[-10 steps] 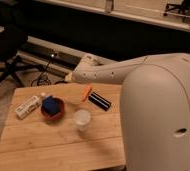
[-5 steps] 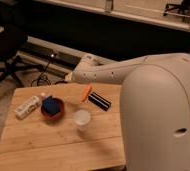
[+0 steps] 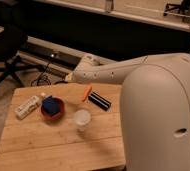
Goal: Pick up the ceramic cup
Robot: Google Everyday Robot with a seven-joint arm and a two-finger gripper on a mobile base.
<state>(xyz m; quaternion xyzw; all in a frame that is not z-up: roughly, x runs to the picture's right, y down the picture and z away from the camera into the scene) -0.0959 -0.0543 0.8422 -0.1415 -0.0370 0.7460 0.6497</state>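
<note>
Ceramic cup [image 3: 81,119]: white, upright, frame centre on wooden table [image 3: 48,145], just right of red bowl [image 3: 53,113]; unmoved over 1 second. Gripper [image 3: 70,78]: above the table's far edge, well apart from cup, likewise unmoved; grip state cannot be told. Approach judged not begun.

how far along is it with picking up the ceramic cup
Nothing looks done yet: the ceramic cup stands upright on the wooden table, beside the red bowl, untouched. In hand: the gripper is at the table's far edge, apart from the cup. Left: reach the cup, grasp it, lift it.
</note>
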